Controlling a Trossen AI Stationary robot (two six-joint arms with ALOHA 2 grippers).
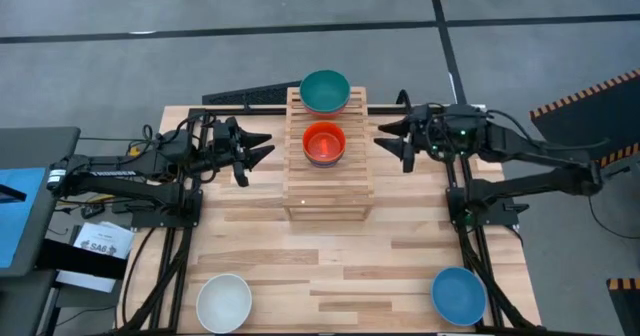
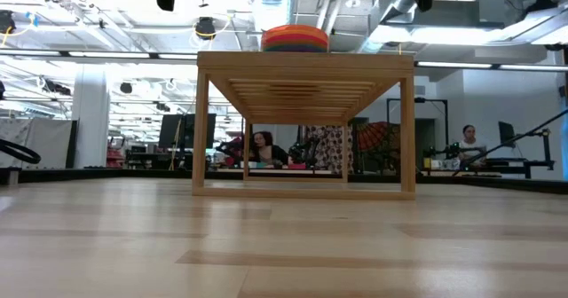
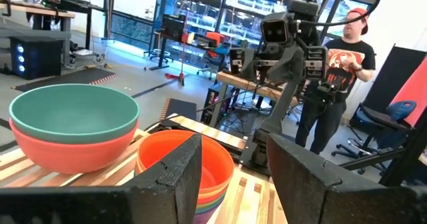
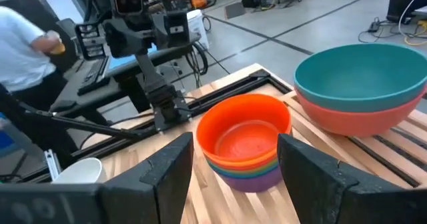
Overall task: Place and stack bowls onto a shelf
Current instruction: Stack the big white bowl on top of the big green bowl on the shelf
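A light wooden slatted shelf (image 1: 328, 156) stands mid-table. On the far end of its flat top a teal bowl (image 1: 325, 90) sits nested in a coral-red bowl (image 3: 67, 151). On the same top, nearer to me, sits a stack of smaller bowls with an orange one on top (image 1: 324, 142), green and purple rims below (image 4: 248, 172). A white bowl (image 1: 223, 302) and a blue bowl (image 1: 459, 295) rest on the table's near edge. My left gripper (image 1: 262, 150) hovers open left of the shelf; my right gripper (image 1: 385, 136) hovers open right of it. Both face the orange stack.
Bare plank table lies between the shelf and the two near bowls. Black arm bases and cable bundles run along both table sides (image 1: 165, 246). A person in a dark shirt (image 3: 333, 64) stands beyond the table's right side; other people sit far off in the room.
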